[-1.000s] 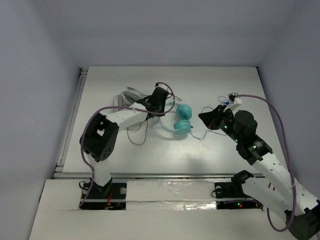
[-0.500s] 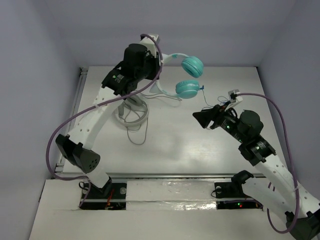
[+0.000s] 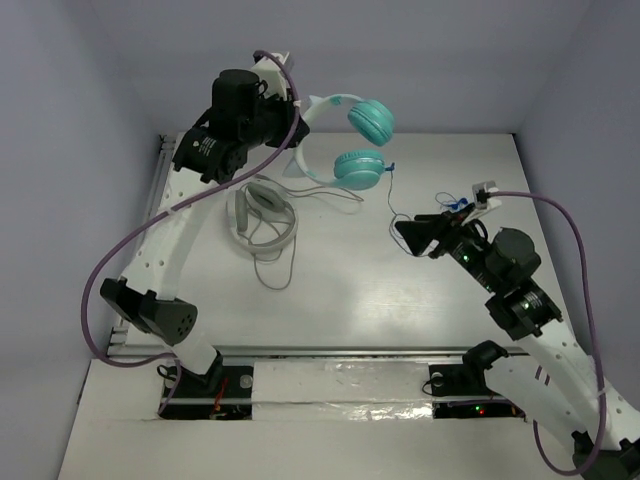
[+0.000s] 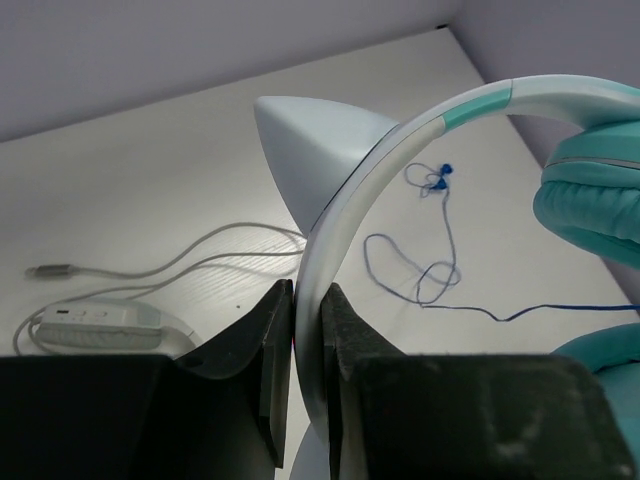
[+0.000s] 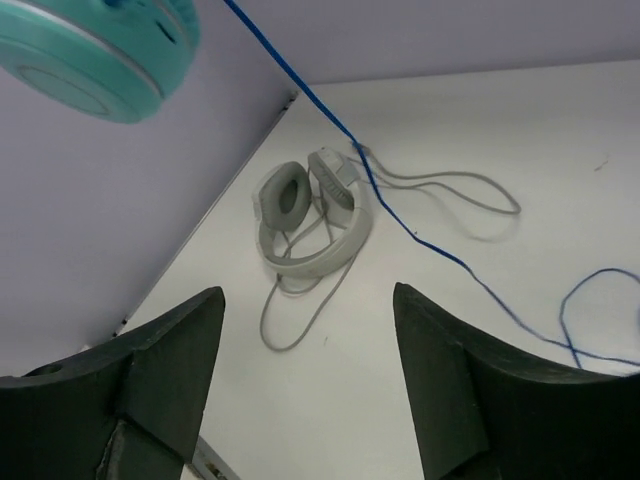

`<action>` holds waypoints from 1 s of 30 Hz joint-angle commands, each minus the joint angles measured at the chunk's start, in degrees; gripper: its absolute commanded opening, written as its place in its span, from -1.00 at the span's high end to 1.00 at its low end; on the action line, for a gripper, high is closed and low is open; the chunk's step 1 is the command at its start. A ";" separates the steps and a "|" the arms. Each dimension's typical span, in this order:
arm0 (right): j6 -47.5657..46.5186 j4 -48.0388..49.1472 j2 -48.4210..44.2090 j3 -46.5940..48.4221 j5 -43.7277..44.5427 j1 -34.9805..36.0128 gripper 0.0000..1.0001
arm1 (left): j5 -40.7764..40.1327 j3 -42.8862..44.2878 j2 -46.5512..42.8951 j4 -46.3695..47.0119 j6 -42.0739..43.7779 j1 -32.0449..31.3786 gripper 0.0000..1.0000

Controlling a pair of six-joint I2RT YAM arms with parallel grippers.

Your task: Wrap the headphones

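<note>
The left pincer point(image 4: 307, 300), closed tight on the white headband point(image 4: 322, 250), holds the teal headphones point(image 3: 371, 120) high above the surface point(image 3: 350, 290) at the back, blue cord point(image 5: 390, 200) trailing down, while the right pincer point(image 5: 305, 295) hovers wide open and empty nearby

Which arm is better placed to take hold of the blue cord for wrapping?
Right. The left gripper is shut on the headband, holding the headphones aloft. The right gripper is open and empty, and the blue cord hangs close in front of it.
</note>
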 commanded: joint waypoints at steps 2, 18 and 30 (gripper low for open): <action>-0.63 5.00 -7.17 -1.74 3.84 0.36 -0.54 | 8.94 6.24 -5.03 5.61 -3.91 1.45 1.00; -7.23 19.74 11.36 -4.11 -8.64 0.36 -0.56 | 19.49 9.40 -6.09 10.44 -8.56 5.23 1.00; -3.37 37.64 22.52 -10.87 -6.28 0.36 -0.37 | 21.60 9.31 -7.06 13.96 -11.82 6.38 1.00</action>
